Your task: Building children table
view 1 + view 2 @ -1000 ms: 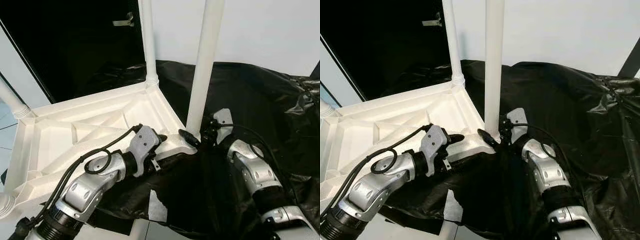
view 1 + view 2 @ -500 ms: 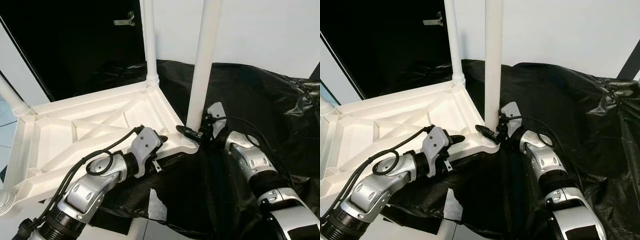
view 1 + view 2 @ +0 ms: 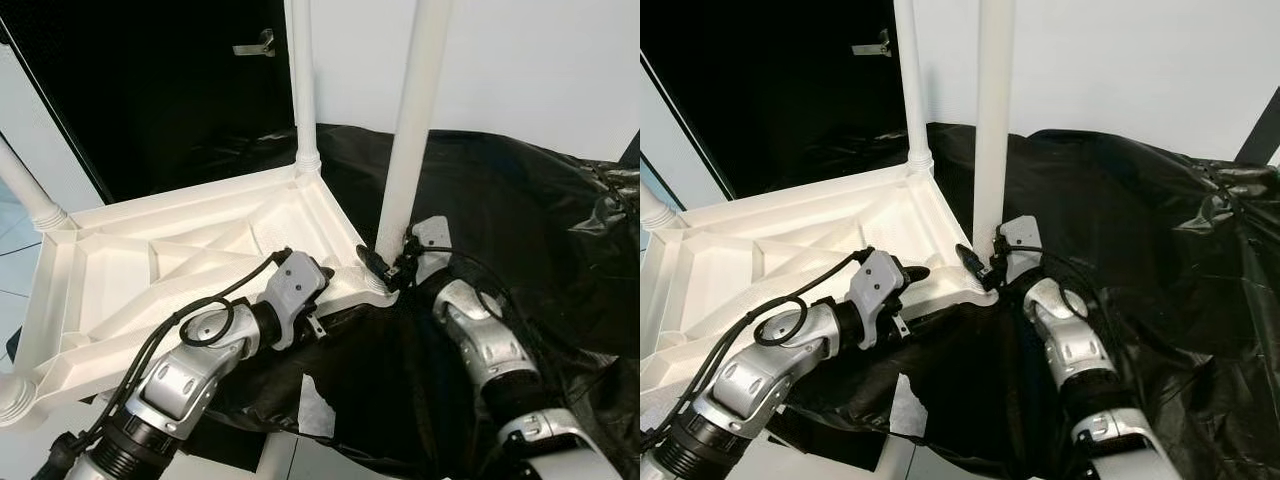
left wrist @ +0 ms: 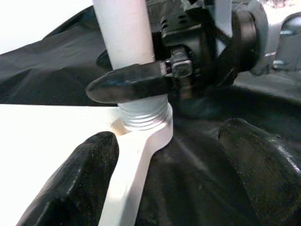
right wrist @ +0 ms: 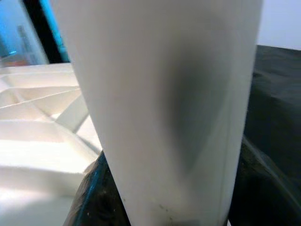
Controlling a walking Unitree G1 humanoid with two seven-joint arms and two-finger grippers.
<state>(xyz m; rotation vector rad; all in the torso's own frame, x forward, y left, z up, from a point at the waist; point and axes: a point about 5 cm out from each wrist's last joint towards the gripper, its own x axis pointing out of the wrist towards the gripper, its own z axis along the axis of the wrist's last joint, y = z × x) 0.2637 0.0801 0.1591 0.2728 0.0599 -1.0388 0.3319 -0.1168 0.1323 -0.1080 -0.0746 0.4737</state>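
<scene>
The upturned white tabletop (image 3: 190, 265) is lying on black sheeting (image 3: 520, 210), its near-corner leg (image 3: 410, 130) standing upright. The right gripper (image 3: 385, 268), nearer, is clamping that leg's base, just above the threaded socket (image 4: 145, 117). The left gripper (image 4: 164, 165) is waiting open, straddling the corner rim below.

arms: silver, jointed metal shells, black cuffs
cables: black, looped along forearms
fingers (image 4: 94, 179): long, black, matte
</scene>
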